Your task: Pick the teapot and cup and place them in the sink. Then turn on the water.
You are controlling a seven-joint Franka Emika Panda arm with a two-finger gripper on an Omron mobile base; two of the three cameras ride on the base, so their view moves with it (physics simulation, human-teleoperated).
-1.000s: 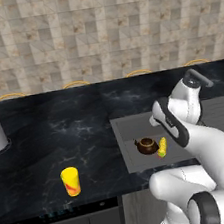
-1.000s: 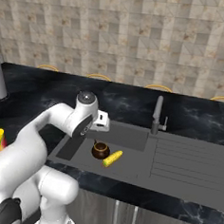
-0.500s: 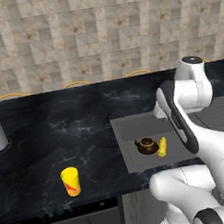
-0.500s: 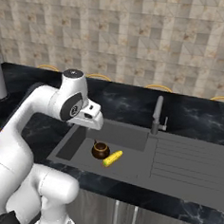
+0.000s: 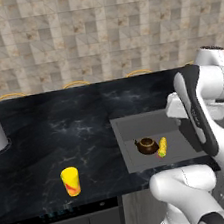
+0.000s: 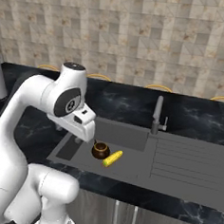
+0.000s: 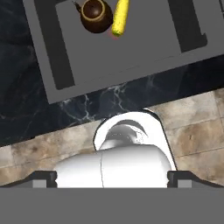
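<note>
The gripper (image 6: 78, 139) hangs spread wide and empty above the sink (image 6: 185, 168), with the teapot (image 6: 100, 150) lying below it in the basin. The cup (image 5: 71, 181) stands well off on the counter (image 5: 62, 136); it looks light, rigid and smooth, best pinched across its tapered sides near mid-height.

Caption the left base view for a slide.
Teapot and a yellow corn cob lie in the sink; the cup waits on the black counter.
</note>
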